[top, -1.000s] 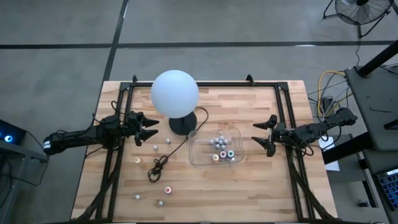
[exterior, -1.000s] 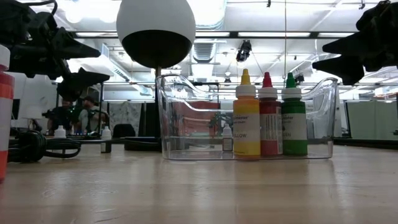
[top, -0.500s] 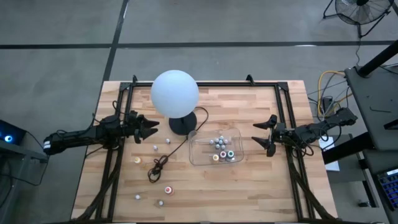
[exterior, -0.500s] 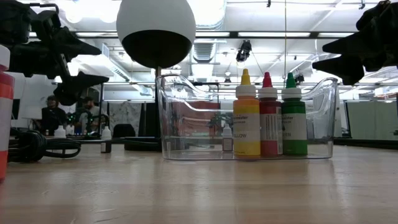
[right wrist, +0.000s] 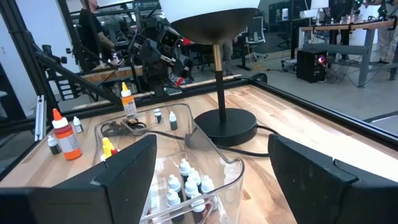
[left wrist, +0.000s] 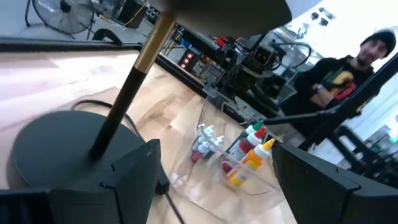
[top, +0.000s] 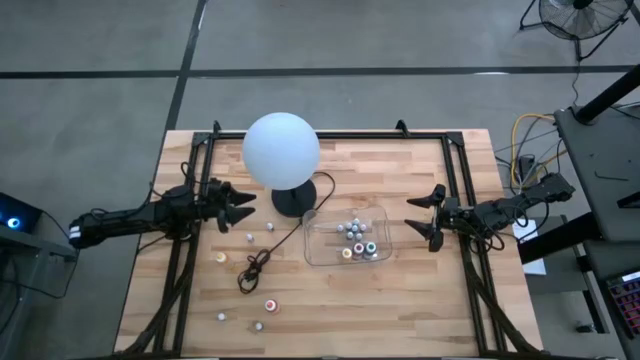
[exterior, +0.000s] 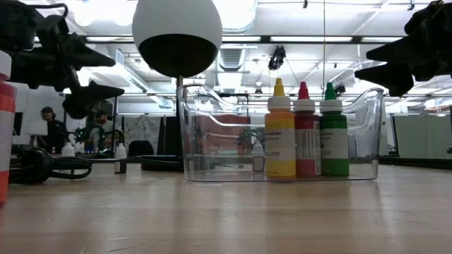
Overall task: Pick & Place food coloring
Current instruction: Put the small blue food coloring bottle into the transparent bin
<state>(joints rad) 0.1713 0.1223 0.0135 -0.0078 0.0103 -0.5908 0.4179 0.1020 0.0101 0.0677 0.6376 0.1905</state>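
Wooden table (top: 400, 290); yellow bottle (exterior: 280, 134) in clear tray (exterior: 212, 141) reads "YELLOW"; left end effector (top: 241, 208), right end effector (top: 420, 222) both open, empty.

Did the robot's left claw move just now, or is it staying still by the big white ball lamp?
No. In the high view the left gripper sits open in the same spot beside the lamp's black base.

Tiny upright food coloring bottles (top: 356, 238) cluster in the tray; others (top: 247, 237) stand scattered on the table.

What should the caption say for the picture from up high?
Two open grippers flank a lamp and tray of dropper bottles.
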